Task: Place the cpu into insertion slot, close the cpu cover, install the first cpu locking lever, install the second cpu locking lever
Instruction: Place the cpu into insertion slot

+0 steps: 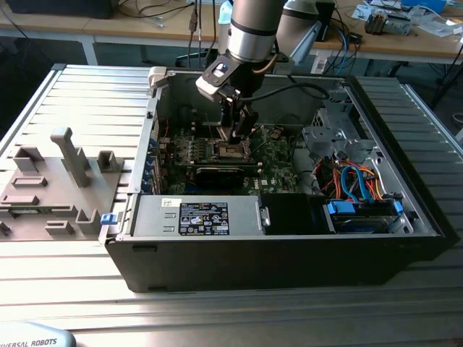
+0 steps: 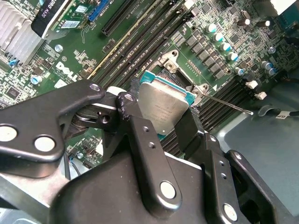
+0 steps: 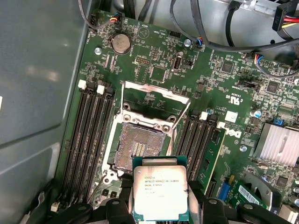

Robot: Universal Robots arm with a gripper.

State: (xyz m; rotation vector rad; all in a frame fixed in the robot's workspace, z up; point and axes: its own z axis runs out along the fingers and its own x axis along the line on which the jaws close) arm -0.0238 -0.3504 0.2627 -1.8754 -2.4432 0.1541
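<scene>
While the claw (image 1: 237, 136) hangs low inside the open computer case (image 1: 289, 253), we find it closed on the cpu (image 3: 160, 189). Its 2 black fingers (image 3: 117, 211) press on 2 opposite edges of the chip, and the dull silver top faces the first wrist camera. The second wrist view shows the same grip from another angle, with the cpu (image 2: 164, 105) pinched flat between the fingers (image 2: 135, 126).

The relation that matters, in our judgement, is that of chip to insertion slot (image 3: 138, 145). The slot sits bare and dark in its silver rim on the green board (image 3: 154, 60), between 2 banks of memory slots (image 3: 88, 135). The cpu cover (image 3: 156, 92) stands swung up at the slot's far side, so nothing lies over the contacts.

The chip lies on the claw's side of the slot, opposite the raised cover. In the first wrist view its leading edge overlaps the slot's near rim, so it is offset rather than centred. Being square, it has no long axis, and its 4 edges are turned slightly from the rim.

How high the chip rides over the slot we cannot tell with certainty, though it appears apart from it and not seated.
</scene>
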